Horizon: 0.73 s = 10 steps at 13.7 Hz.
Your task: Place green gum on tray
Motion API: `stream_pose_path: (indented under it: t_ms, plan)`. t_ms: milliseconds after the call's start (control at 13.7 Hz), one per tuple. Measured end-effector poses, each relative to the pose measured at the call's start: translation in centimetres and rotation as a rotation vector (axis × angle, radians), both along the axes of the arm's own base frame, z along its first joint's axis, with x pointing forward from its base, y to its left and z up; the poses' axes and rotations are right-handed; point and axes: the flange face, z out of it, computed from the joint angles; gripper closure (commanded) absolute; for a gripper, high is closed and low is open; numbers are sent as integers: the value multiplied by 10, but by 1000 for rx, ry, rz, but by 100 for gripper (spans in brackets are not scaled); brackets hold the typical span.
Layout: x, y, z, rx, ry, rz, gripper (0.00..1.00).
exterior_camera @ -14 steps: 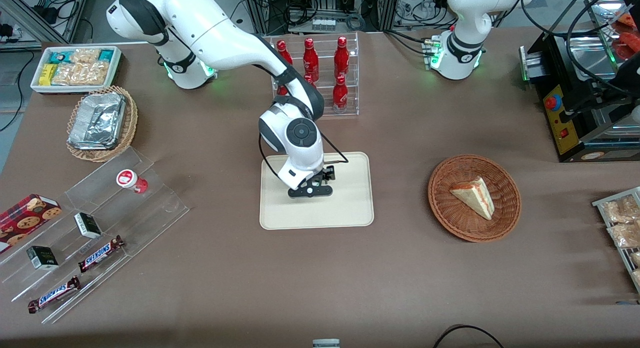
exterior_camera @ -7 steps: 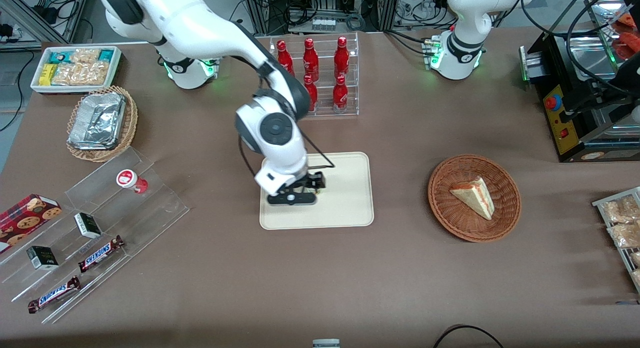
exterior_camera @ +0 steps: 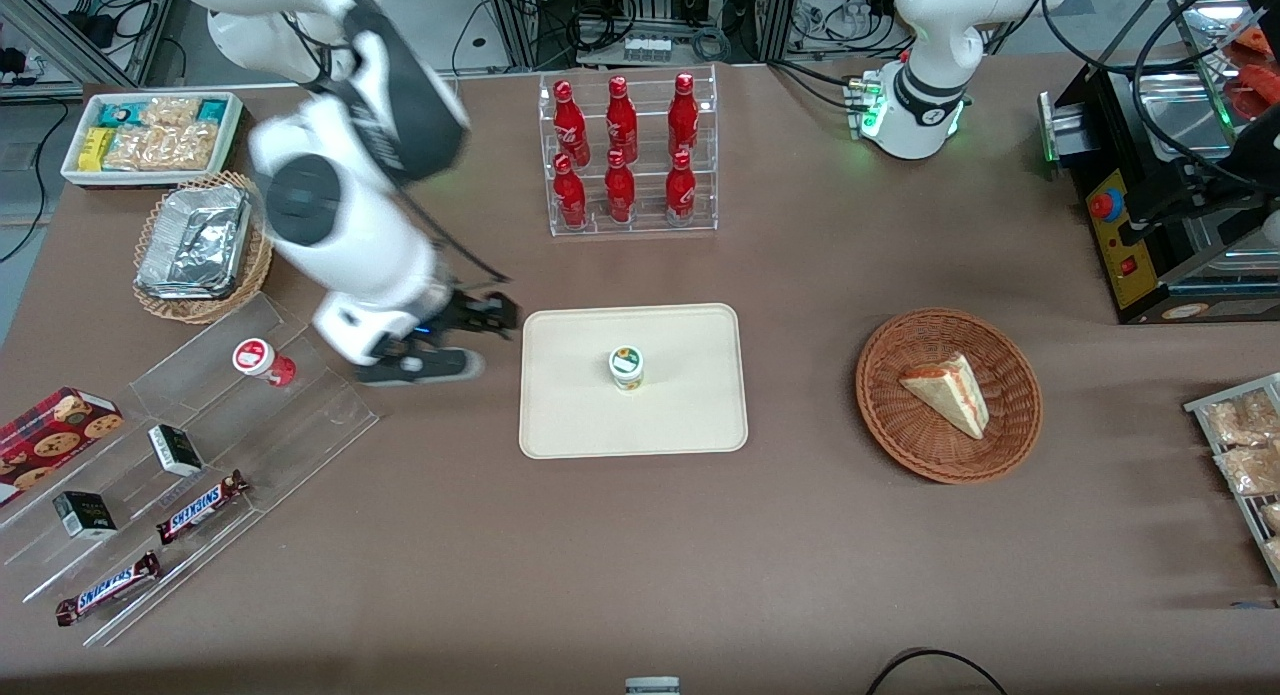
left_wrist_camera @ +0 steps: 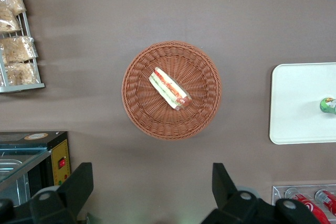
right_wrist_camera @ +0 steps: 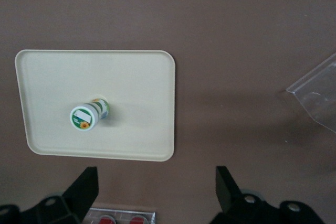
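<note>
The green gum (exterior_camera: pixel 627 366), a small bottle with a white lid and green-and-white body, stands upright near the middle of the cream-beige tray (exterior_camera: pixel 690 415). It also shows in the right wrist view (right_wrist_camera: pixel 87 115) on the tray (right_wrist_camera: pixel 142 87), and in the left wrist view (left_wrist_camera: pixel 328 105). My gripper (exterior_camera: pixel 440 350) is open and empty, high above the brown table beside the tray, toward the working arm's end, between the tray and the clear stepped stand. In the right wrist view the gripper (right_wrist_camera: pixel 156 187) has its fingers wide apart over bare table.
A red gum bottle (exterior_camera: pixel 262 361) sits on the clear stepped stand (exterior_camera: pixel 200 455) with Snickers bars and small boxes. A rack of red bottles (exterior_camera: pixel 625 155) stands farther from the camera than the tray. A wicker basket with a sandwich (exterior_camera: pixel 948 393) lies toward the parked arm's end.
My gripper was low over the tray, hiding the gum; it has let go, risen and swung off the tray toward the working arm's end. The gum now stands uncovered on the tray.
</note>
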Motion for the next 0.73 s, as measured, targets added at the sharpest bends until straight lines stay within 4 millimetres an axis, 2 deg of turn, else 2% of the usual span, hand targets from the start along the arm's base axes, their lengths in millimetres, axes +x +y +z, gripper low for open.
stream_pose_path:
  t_ms: [292,511,730]
  plan:
    - [-13,-93,50,-1,62,18,1]
    - [-19,-166,76,13,67,-2,1]
    - [-24,-215,90,-6,52,-61,1]
